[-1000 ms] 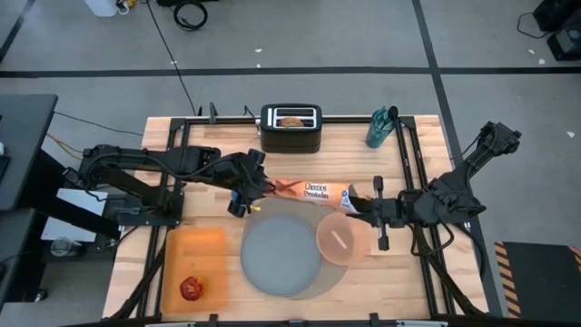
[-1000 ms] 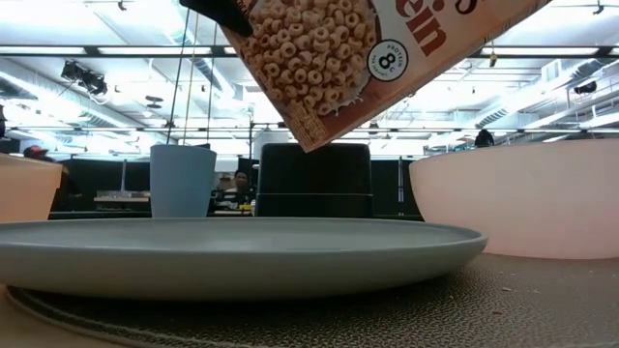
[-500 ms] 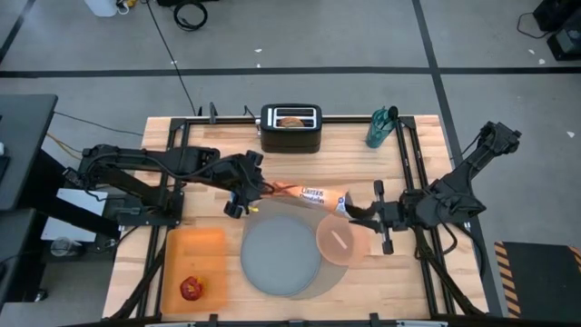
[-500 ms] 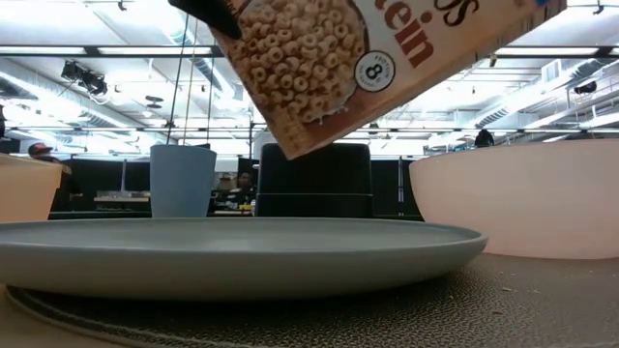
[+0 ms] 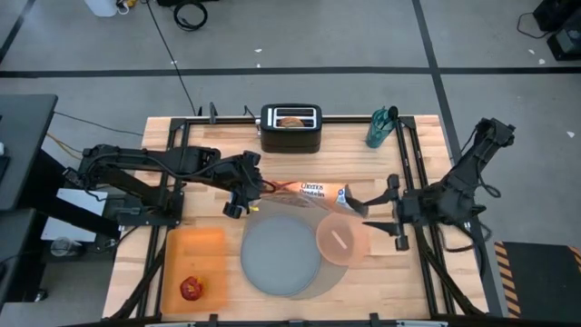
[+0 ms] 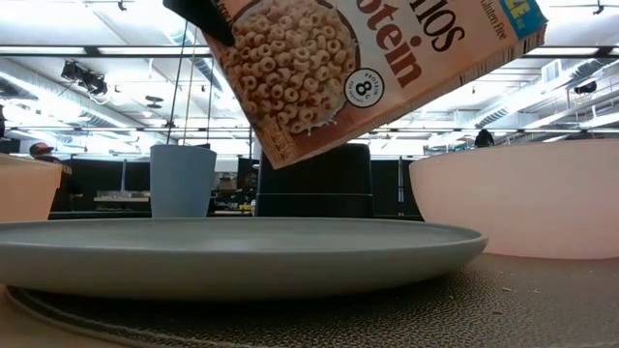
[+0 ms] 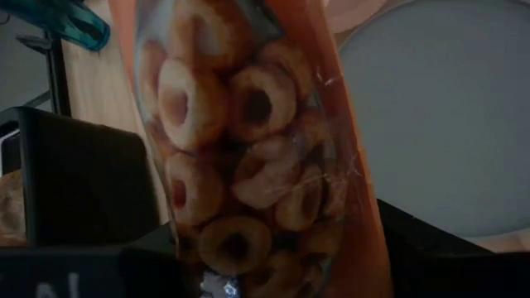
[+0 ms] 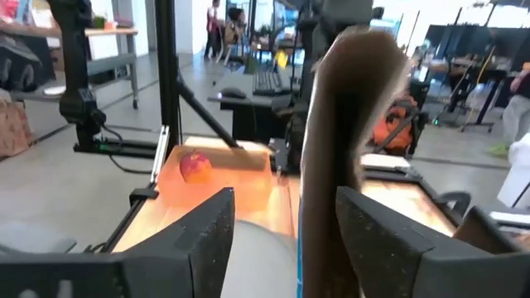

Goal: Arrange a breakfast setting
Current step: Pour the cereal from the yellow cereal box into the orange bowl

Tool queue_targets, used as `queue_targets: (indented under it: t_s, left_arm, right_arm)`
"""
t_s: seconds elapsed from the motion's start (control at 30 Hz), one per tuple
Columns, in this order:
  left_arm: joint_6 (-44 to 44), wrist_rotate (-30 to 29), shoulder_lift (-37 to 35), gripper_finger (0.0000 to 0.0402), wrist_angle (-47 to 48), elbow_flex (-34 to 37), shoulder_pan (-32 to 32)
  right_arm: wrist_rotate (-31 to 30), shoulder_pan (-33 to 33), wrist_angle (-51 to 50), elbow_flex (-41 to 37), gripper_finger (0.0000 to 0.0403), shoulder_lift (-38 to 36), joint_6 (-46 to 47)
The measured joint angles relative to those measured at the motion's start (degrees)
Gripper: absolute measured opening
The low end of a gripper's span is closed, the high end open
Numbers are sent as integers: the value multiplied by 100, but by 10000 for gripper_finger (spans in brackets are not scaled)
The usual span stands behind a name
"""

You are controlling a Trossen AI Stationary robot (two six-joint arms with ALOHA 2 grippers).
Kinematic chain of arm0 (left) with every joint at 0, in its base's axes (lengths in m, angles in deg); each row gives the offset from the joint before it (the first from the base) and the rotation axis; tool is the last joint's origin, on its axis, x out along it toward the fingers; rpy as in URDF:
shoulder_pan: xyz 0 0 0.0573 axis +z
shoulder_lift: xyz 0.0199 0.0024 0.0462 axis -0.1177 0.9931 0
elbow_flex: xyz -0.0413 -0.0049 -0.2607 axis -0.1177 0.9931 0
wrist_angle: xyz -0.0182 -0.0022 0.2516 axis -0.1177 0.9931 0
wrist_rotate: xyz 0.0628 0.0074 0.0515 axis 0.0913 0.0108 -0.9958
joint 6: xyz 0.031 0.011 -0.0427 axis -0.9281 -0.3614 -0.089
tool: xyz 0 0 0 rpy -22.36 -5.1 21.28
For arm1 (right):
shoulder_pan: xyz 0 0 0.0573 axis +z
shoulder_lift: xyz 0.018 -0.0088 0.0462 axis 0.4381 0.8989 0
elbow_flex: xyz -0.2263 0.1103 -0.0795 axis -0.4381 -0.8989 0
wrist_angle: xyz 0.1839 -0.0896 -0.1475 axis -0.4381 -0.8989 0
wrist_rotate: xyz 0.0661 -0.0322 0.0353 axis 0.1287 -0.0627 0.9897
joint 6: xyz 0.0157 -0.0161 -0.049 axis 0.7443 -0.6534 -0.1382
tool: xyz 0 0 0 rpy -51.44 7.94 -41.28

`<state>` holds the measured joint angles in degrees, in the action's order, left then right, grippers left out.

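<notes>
A Cheerios cereal box [image 5: 309, 192] hangs in the air over the far rim of the blue-grey plate [image 5: 280, 256]. My left gripper [image 5: 243, 191] is shut on its left end. My right gripper [image 5: 377, 211] is open, and the box's right end [image 8: 348, 141] stands between its fingers; I cannot tell if they touch. The plate lies on the grey mat [image 5: 320, 289], with the pink bowl [image 5: 342, 238] beside it. The red apple [image 5: 191, 289] lies on the orange board. A bagel [image 5: 290, 121] sticks out of the toaster. A blue cup [image 6: 182, 181] stands behind the plate. My left gripper holds the cereal box by its left end [image 5: 260, 189], the end printed with cereal rings [image 7: 240, 165]. A dark finger [image 6: 198, 10] shows on that end's upper corner. The fingers come from the table's left, slanting down. The box is lifted clear, lying lengthways and tilted above the plate.
The black toaster [image 5: 290, 129] stands at the far edge, and a teal bottle [image 5: 381, 125] at the far right. The orange board [image 5: 193, 265] takes up the near left. Black frame rails run along both sides of the table.
My right gripper has opened, let go of the box's right end and drawn back toward the table's right edge. The box stays in my left gripper. It has rolled a little more onto its edge, and its low corner has sunk slightly.
</notes>
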<state>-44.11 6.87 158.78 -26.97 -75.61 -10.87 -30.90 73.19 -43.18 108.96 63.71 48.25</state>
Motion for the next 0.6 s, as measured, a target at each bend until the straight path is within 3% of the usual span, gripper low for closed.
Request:
queue_targets:
  t_s: [0.27,0.6]
  left_arm:
    - [111,-39,2,213,-29,0,-29]
    - [241,-35,2,213,-27,0,-29]
  right_arm:
    - [-376,451,-135,0,219,-690,-538]
    - [-566,495,-596,2,218,-1118,-341]
